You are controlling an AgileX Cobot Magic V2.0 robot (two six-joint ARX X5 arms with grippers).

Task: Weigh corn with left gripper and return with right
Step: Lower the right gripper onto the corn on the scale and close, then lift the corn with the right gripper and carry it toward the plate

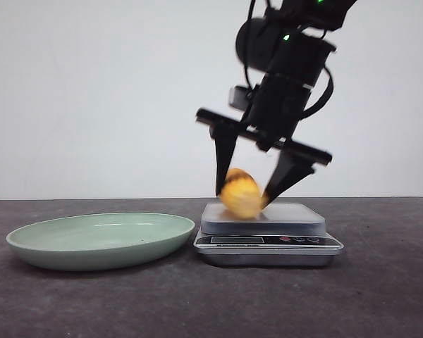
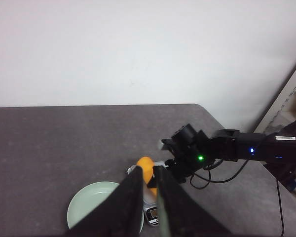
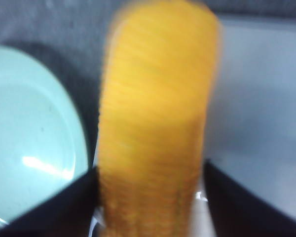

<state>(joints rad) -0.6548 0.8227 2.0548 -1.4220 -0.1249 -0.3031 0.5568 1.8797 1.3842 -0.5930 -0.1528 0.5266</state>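
The corn [image 1: 241, 193] is a stubby yellow-orange cob, blurred, at the left front edge of the scale's platform [image 1: 296, 213]. My right gripper [image 1: 243, 197] comes down from the upper right and is closing on the corn, one finger on each side. In the right wrist view the corn [image 3: 158, 123] fills the space between the fingers of the right gripper [image 3: 150, 170]. My left gripper [image 2: 148, 170] is out of the front view. It hangs high above the scene, shut and empty, and past its fingers I see the corn [image 2: 146, 168] and the right arm [image 2: 197, 153].
A pale green plate [image 1: 99, 239] sits on the dark table left of the silver scale, close to it. It also shows in the left wrist view [image 2: 96, 207] and the right wrist view [image 3: 29, 138]. A white wall stands behind the table.
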